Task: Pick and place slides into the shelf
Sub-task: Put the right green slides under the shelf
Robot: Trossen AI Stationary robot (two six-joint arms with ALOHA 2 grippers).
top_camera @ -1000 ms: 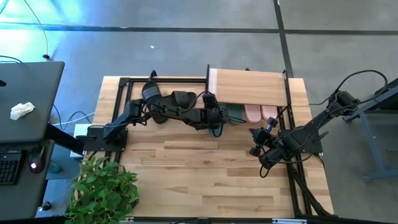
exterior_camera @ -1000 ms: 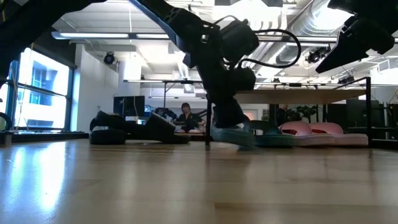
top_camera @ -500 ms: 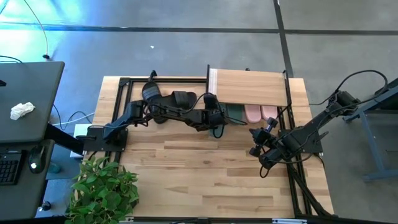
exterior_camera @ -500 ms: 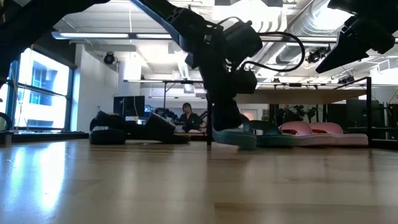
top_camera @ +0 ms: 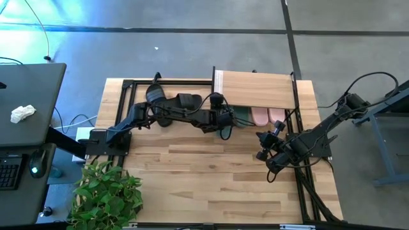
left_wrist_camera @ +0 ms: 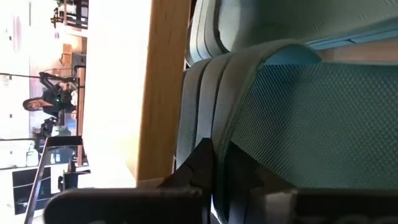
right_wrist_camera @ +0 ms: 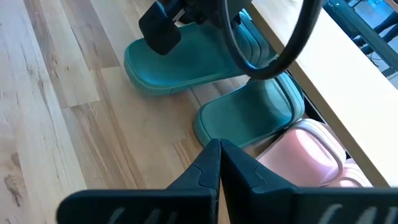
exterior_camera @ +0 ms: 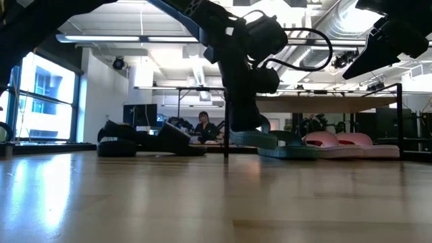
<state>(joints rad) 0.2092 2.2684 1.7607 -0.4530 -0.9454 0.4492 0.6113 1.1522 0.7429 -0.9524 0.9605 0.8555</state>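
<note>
Left gripper [exterior_camera: 246,125] was clamped shut on the strap of a teal slide [right_wrist_camera: 186,65], holding it slightly off the table [top_camera: 211,172] at the shelf's [top_camera: 255,89] front-left corner, just beside the second teal slide [right_wrist_camera: 249,118] already tucked under the shelf. Pink pair [exterior_camera: 351,143] sat under the shelf next to it; black slides [exterior_camera: 145,143] lay well apart on the table's left. Right gripper [top_camera: 261,155] was closed on nothing, hovering off the shelf's front-right.

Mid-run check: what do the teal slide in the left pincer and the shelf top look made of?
Teal slide: looks like matte moulded rubber or foam, with a dimpled footbed and ribbed strap.
Shelf top: light wood, visible grain, though possibly laminate; thin black legs, likely metal.
</note>
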